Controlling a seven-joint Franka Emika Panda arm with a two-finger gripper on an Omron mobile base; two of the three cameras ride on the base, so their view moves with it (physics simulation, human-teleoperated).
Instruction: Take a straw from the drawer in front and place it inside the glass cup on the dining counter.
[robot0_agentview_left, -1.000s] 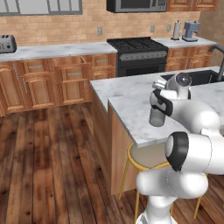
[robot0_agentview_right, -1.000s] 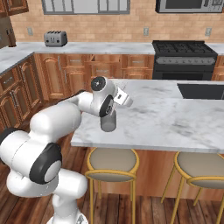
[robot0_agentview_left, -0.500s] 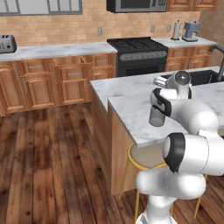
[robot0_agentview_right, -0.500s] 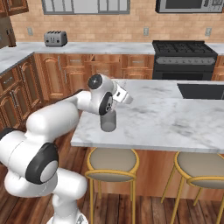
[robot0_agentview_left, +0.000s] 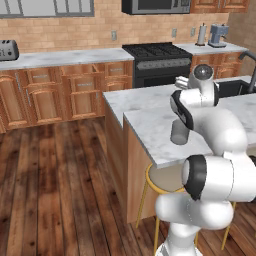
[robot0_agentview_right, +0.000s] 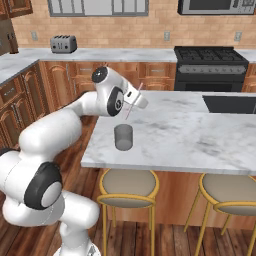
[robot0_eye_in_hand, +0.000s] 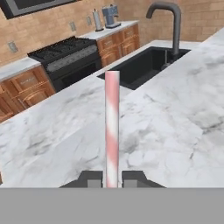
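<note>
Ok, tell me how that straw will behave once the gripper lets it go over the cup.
The straw looks thin and straight, so probably light and fairly stiff. Released above the glass cup, it may lean on the rim. If it misses, its round shape would likely roll on the smooth marble dining counter.

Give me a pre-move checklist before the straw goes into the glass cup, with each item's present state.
1. Straw held between the gripper fingertips: ok.
2. Glass cup upright on the dining counter: ok.
3. Cup interior free of objects: ok, it looks empty in the right base view.
4. Gripper positioned above the cup: ok in the right base view, where it sits just above and slightly right of the cup.
5. Straw pointing down at the cup mouth: ok, it is somewhat tilted but its lower end points down at the cup mouth.
6. Counter around the cup free of obstacles: ok.
</note>
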